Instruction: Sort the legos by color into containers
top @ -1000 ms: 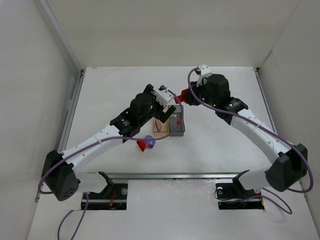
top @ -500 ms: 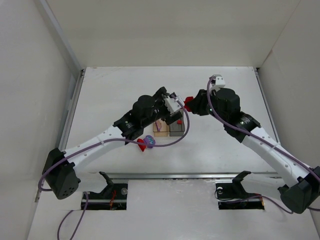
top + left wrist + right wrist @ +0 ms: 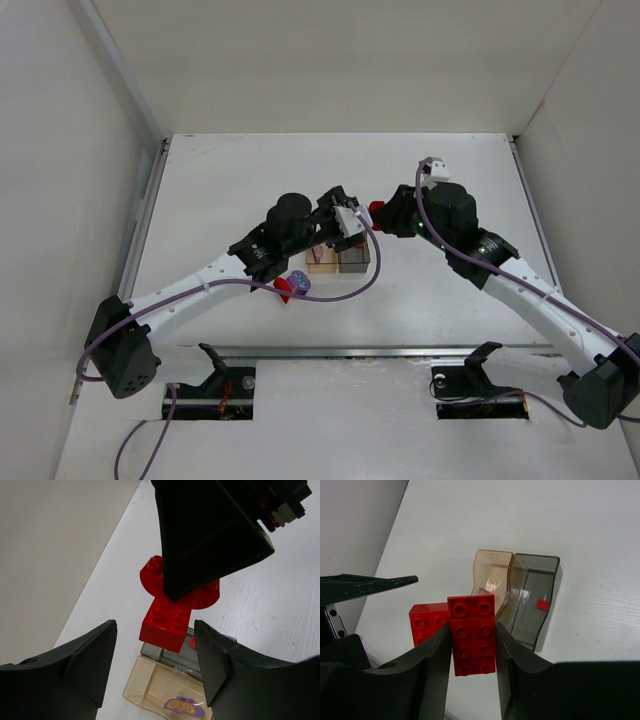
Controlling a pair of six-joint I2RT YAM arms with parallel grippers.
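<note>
Red bricks (image 3: 471, 635), stuck together in a small cluster, are what my right jaws are pinching, one pad on each side of the longer brick. They hang in the air near the two bins and, as far as I can judge from above, not yet over either. The grey bin (image 3: 535, 557) already has a small red piece (image 3: 542, 604) in it. The tan bin (image 3: 492, 552) touching it holds a purple piece (image 3: 184, 706), so I take grey as the home for this load. To do the drop well I should bring the cluster squarely over the grey opening, away from the shared wall, so nothing tips across into the tan side. I should then come down close to the rim before letting go, since an uneven cluster may tumble as it falls. My left jaws are spread wide and hold nothing. They sit very near the bricks and the bins, so I ought to keep that arm out of the right arm's path. One more red piece (image 3: 283, 290) and a purple one (image 3: 298, 281) lie together on the worktop (image 3: 230, 180), near the tan bin and under my left arm. That worktop is matt white with a faint grain. Plain white walls (image 3: 320, 60) close it in on three sides, and a metal rail (image 3: 140, 230) runs down its left edge.
</note>
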